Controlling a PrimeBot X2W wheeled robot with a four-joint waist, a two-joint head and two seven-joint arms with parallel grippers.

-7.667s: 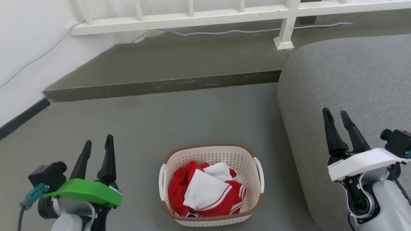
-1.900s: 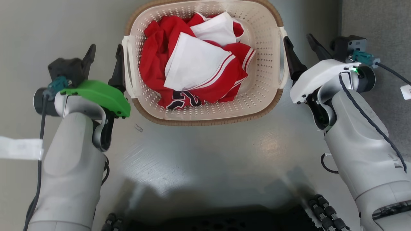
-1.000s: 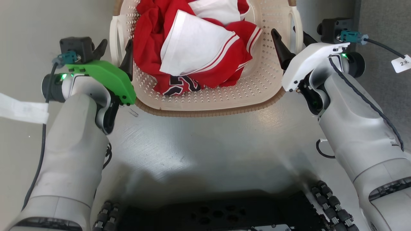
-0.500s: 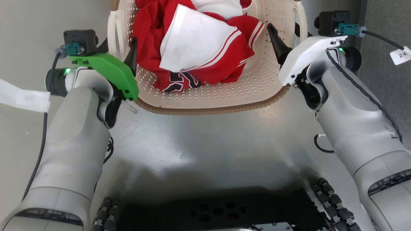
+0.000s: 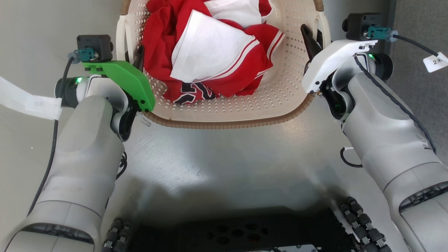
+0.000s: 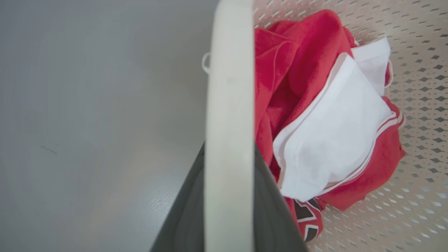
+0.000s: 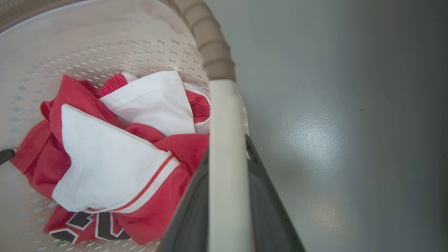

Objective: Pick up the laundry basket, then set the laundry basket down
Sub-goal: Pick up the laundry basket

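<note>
One laundry basket (image 5: pixel 224 123) is at the far centre between the two arms, over the grey floor (image 5: pixel 224 157). Whether it touches the floor cannot be told. It holds one crumpled heap of red-and-white clothing (image 5: pixel 210 52). Each of its two white handles is pinched. The left gripper (image 5: pixel 127 52) clamps the left handle (image 6: pixel 229 140) and the right gripper (image 5: pixel 314 36) clamps the right handle (image 7: pixel 227 157), each with one finger inside the basket and one outside.

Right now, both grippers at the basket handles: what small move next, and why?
Probably raise the left gripper and right gripper together, slightly. Each looks shut on a white handle of the laundry basket, fingers flush on both sides; an even lift should keep it level.
</note>
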